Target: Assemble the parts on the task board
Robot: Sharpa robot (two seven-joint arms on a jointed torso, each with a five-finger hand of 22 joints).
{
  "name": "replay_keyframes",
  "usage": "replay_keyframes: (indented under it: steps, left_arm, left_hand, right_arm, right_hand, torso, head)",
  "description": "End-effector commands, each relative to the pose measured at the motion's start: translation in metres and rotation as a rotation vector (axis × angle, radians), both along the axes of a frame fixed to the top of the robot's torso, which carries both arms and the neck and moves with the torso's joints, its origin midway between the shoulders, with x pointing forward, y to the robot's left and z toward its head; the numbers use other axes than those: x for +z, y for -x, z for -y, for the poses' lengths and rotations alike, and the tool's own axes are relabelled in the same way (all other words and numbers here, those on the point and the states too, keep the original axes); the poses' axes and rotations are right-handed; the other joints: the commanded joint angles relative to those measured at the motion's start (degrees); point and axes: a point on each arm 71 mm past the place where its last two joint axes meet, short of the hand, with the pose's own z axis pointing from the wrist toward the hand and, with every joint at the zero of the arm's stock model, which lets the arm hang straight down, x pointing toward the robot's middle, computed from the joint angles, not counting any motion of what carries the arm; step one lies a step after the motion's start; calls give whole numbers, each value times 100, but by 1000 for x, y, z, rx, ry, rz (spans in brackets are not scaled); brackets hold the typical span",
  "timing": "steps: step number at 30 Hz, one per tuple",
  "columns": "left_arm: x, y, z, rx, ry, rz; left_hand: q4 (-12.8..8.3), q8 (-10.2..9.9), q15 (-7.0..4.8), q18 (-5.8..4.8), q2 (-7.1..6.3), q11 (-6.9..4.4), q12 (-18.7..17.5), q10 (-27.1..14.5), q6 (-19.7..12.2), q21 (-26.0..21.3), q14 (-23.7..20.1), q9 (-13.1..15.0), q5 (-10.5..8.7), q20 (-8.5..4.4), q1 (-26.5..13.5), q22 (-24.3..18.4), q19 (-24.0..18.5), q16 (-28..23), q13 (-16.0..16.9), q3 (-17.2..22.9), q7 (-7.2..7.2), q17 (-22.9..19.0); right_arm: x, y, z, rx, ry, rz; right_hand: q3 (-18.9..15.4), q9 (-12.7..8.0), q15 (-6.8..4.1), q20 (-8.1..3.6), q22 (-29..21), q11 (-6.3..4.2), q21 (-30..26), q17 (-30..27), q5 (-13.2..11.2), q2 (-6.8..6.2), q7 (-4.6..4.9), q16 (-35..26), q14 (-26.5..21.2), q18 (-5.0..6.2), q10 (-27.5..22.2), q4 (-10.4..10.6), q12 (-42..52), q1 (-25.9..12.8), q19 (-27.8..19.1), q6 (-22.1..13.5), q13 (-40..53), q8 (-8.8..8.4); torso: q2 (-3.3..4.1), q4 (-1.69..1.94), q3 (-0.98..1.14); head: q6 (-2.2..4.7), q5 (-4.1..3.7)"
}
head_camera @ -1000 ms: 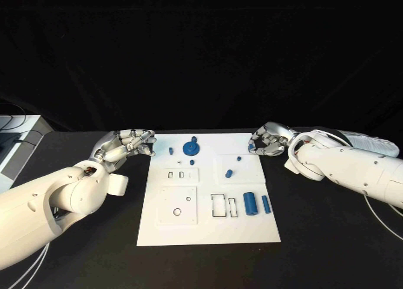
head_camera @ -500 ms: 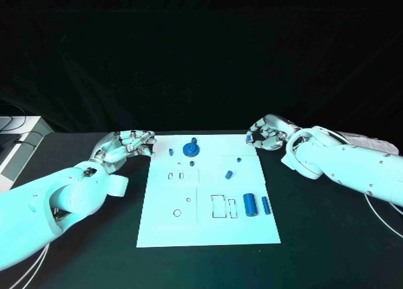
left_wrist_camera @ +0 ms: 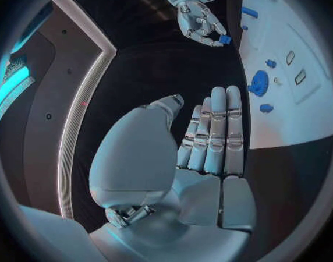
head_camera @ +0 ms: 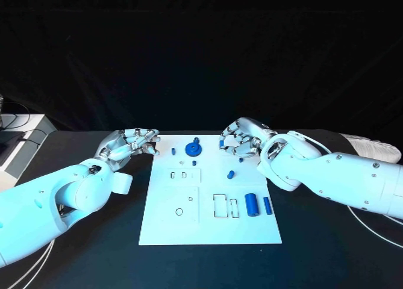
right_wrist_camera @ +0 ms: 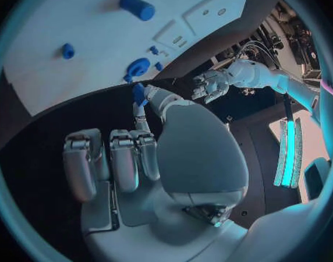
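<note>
Board sits white and flat in the middle of the black desk, and every place from here is called off it. Right robot hand hangs over the board's far right corner, thumb and a finger pinching a small blue peg; the left wrist view catches that same peg at its fingertips, and the rest of its fingers are curled in beside it. Left robot hand is just off the board's far left corner, over bare desk, holding nothing; its own wrist view shows the fingers straight and side by side, thumb standing apart, palm released.

On the board itself: a blue gear near the far edge, a little left of centre, with a small blue piece just to its left and another just on the near side of it. Toward the right of the board's middle lies a short blue stub. Nearer the front right, a fat blue cylinder lies beside a thin blue bar, close but apart, the bar nearer the board's right edge. Left of the cylinder, rectangular slots show in the board.
</note>
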Motion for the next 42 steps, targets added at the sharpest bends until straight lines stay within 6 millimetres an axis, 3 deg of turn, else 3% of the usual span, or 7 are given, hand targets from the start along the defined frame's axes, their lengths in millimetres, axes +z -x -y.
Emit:
replay_keyframes:
  steps: [1, 13, 15, 28, 34, 42]
  left_arm:
    - [1, 0, 3, -12, 5, 6]
    - [0, 0, 6, -18, 8, 3]
    - [0, 0, 6, -19, 8, 2]
    - [0, -1, 7, -21, 9, 1]
    - [-1, -1, 7, -21, 9, 0]
    - [-1, -1, 7, -20, 8, -1]
  left_hand:
    - [9, -33, 2, 16, -43, 6, -22, -38, -2, 15, -20, 6, -32, -6, -10, 7, -34, 23, -8, 29, 16, 9]
    - [9, -33, 2, 16, -43, 6, -22, -38, -2, 15, -20, 6, -32, -6, -10, 7, -34, 23, -8, 29, 16, 9]
    - [9, -33, 2, 16, -43, 6, -22, -38, -2, 15, -20, 6, -32, -6, -10, 7, -34, 23, -8, 29, 16, 9]
    - [9, -33, 2, 16, -43, 6, -22, -38, -2, 15, -20, 6, -32, -6, -10, 7, -34, 23, -8, 29, 16, 9]
    - [9, -33, 2, 16, -43, 6, -22, -38, -2, 15, -20, 6, -32, -6, -10, 7, -34, 23, -8, 29, 16, 9]
    - [9, -33, 2, 16, -43, 6, -22, -38, -2, 15, -20, 6, -32, -6, -10, 7, -34, 23, -8, 29, 16, 9]
  right_arm:
    - [-3, 6, -9, -50, 19, 20]
    - [-36, 34, -55, -11, 22, -53]
    - [-38, 36, -59, -7, 33, -43]
    - [-53, 40, -75, -28, 79, -20]
    - [-57, 39, -76, -30, 99, -17]
    - [-60, 38, -77, -27, 116, -22]
  right_hand:
    - [29, 3, -30, -42, 1501, -41, 19, 1504, -17, -21, 12, 23, 605, -37, 600, -13, 35, -56, 604, 8, 1507, 35]
    - [52, 3, -30, -44, 1463, -46, -33, 1450, 37, -36, 11, 8, 592, -22, 600, -18, 35, -71, 576, -8, 1507, 37]
    - [52, 6, -29, -44, 1458, -43, -40, 1434, 169, -102, 15, 4, 588, -21, 600, 0, 35, -148, 573, -22, 1507, 46]
    - [30, 11, -27, -43, 1463, -41, -33, 1437, 193, -158, 15, 4, 589, -23, 600, 43, 35, -253, 577, -29, 1507, 63]
    - [31, 12, -27, -43, 1465, -43, -31, 1440, 191, -159, 13, 5, 590, -23, 600, 43, 35, -254, 578, -29, 1507, 65]
    - [32, 12, -28, -43, 1465, -44, -31, 1440, 188, -164, 11, 5, 590, -23, 600, 40, 35, -253, 578, -31, 1507, 65]
  torso:
    - [-5, -3, -13]
    - [1, 7, -19]
    - [1, 7, -20]
    - [7, 8, -18]
    - [2, 11, -25]
    - [5, -2, -18]
  head:
    - [-11, 47]
    - [-89, 102]
    - [-92, 103]
    - [-136, 91]
    - [-156, 92]
    - [-169, 114]
